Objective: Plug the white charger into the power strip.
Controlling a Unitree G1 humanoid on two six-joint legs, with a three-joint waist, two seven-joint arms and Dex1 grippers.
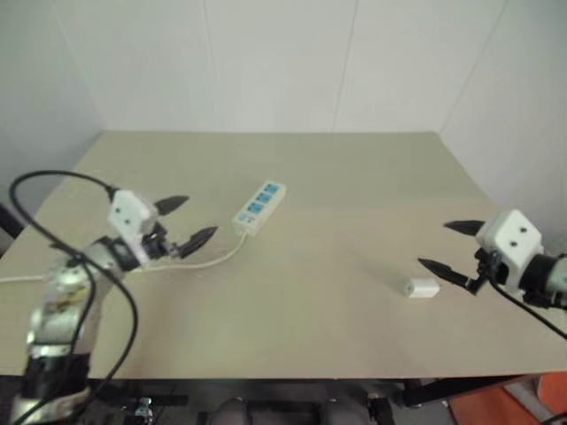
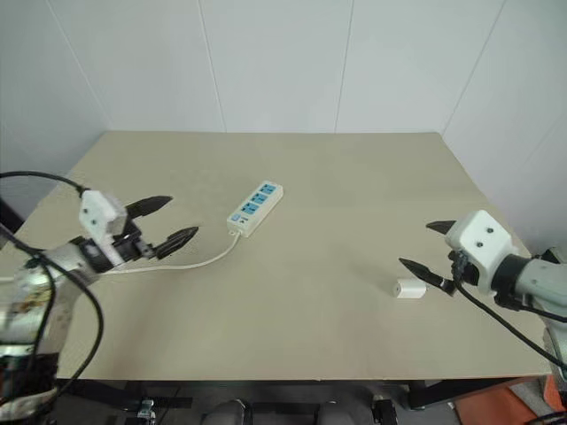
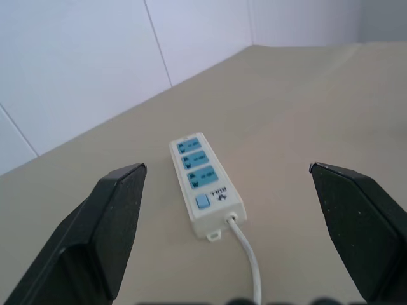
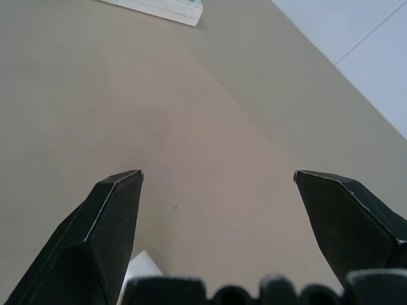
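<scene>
The power strip [image 1: 260,207] lies flat near the middle of the beige table [image 1: 354,177], its three blue socket panels up and its thin white cord [image 1: 213,259] trailing toward the left. My left gripper [image 1: 190,221] hovers open just left of the strip's cord end, pointing at it; the left wrist view shows the power strip [image 3: 205,182] between the wide-apart fingers [image 3: 105,222]. The white charger [image 1: 423,287] lies on the table at the right. My right gripper [image 1: 447,246] stands open beside it, its fingertips well above the charger, nothing held. A white corner of the charger [image 4: 141,267] peeks by one finger.
White walls stand behind the table's far edge and along its right side. An orange object [image 1: 509,403] sits below the table's front right corner. A black cable [image 1: 53,239] loops over my left arm.
</scene>
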